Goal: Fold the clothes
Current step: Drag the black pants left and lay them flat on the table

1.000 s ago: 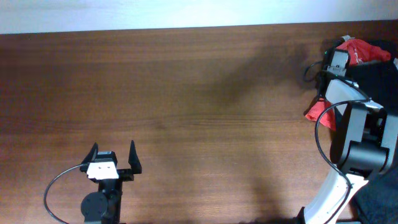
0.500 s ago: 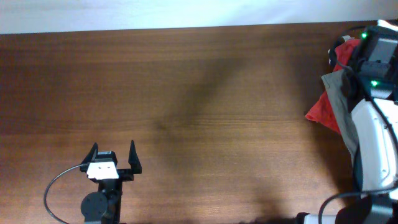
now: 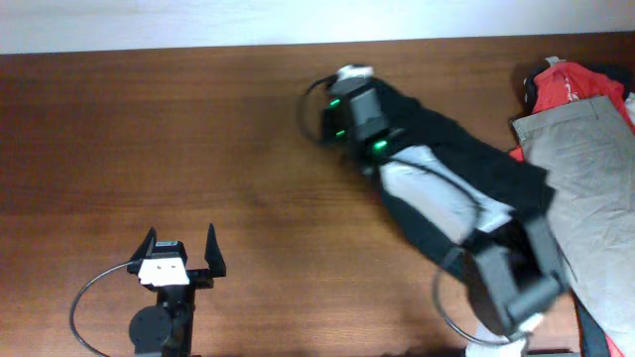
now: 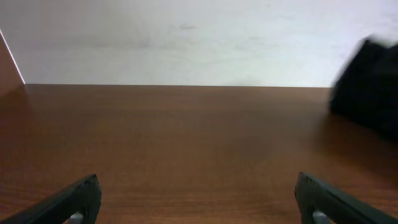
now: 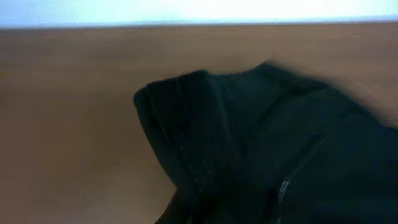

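The black shorts (image 3: 474, 154) hang bunched from my right gripper (image 3: 347, 87), which is over the table's back middle. The cloth trails back along the right arm toward the right. In the right wrist view the black shorts (image 5: 261, 143) fill the lower right and hide the fingers; a seamed edge shows at the left of the cloth. The shorts also show blurred at the right edge of the left wrist view (image 4: 370, 81). My left gripper (image 3: 182, 250) is open and empty near the front left, its fingers wide apart over bare wood in the left wrist view (image 4: 199, 199).
A pile of other clothes lies at the table's right edge: a beige garment (image 3: 580, 169) on top and a red one (image 3: 571, 84) behind it. The wooden table (image 3: 198, 149) ends at a white wall along the back.
My right arm has swung from the pile at the right edge to the back middle of the table, dragging the black shorts out with it. The beige garment is now uncovered. The left arm is still.
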Tool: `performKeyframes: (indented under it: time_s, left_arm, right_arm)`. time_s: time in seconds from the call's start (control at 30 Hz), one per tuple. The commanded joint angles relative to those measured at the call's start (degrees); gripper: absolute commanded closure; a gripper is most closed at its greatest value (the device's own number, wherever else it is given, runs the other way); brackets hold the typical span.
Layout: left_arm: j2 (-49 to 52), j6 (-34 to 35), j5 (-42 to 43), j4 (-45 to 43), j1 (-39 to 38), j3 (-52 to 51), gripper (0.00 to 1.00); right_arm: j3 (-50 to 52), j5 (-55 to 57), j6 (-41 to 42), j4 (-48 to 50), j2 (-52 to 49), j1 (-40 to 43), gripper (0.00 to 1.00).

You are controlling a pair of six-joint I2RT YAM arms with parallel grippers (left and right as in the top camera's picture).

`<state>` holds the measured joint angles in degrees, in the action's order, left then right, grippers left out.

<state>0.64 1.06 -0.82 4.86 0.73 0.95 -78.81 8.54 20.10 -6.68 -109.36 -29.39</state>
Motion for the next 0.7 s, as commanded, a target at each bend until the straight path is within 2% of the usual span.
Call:
performKeyframes:
  time_s: [0.0,0.1,0.2,0.23,0.27,0.3,0.33,0.37,0.4,0.47,0.5,0.57,0.63,0.67]
  left_arm:
    - [-0.3,-0.7,0.5,-0.1,0.2,-0.4,0.01]
    - [-0.3,-0.7,0.5,-0.1,0.2,-0.4,0.01]
    - [-0.3,-0.7,0.5,-0.1,0.2,-0.4,0.01]
    - [-0.3,-0.7,0.5,-0.1,0.2,-0.4,0.01]
    - [-0.3,-0.7,0.5,-0.1,0.2,-0.4,0.01]
    - [-0.3,-0.7,0.5,-0.1,0.2,-0.4,0.01]
    - [-0.3,-0.7,0.5,-0.1,0.2,-0.4,0.01]
    - [-0.3,-0.7,0.5,-0.1,0.2,-0.4,0.01]
    - [-0.3,-0.7,0.5,-0.1,0.2,-0.4,0.01]
    - [-0.3,-0.7,0.5,-0.1,0.2,-0.4,0.01]
    - [-0.3,-0.7,0.5,-0.1,0.2,-0.4,0.01]
    - [-0.3,-0.7,0.5,-0.1,0.2,-0.4,0.01]
    - [-0.3,-0.7,0.5,-0.1,0.2,-0.4,0.01]
    - [-0.3,-0.7,0.5,-0.1,0.2,-0.4,0.01]
  right_arm:
    - [-1.2,-11.8,9.2,6.6,-5.6,-8.6,0.96]
    - [-1.6,-14.7,9.3,8.9,-6.4,-15.1,0.96]
    - [-3.5,-19.3,9.3,8.6,-6.4,-17.6,0.94]
    - [-4.7,-19.5,9.3,7.8,-6.4,-17.8,0.73]
    - [-6.1,-19.5,9.0,6.6,-6.4,-17.5,0.65]
    - [-7.5,-19.5,8.9,5.1,-6.4,-17.0,0.64]
    - [-9.7,-19.5,8.9,2.2,-6.2,-16.2,0.56]
    - [-11.8,-19.5,7.3,-0.9,-5.7,-15.1,0.48]
    - [-14.6,-18.5,5.2,-5.4,-4.9,-13.6,0.34]
    - [-21.0,-14.1,5.2,-16.8,-3.7,-9.4,0.34]
    - [-26.3,-12.3,5.2,-26.4,-3.2,-5.1,0.32]
    - [-31.2,-12.3,5.2,-37.4,-3.1,1.9,0.28]
    - [-32.3,-12.3,5.2,-47.8,-3.1,8.9,0.07]
    - [-32.2,-12.3,4.8,-53.9,-3.3,12.3,0.04]
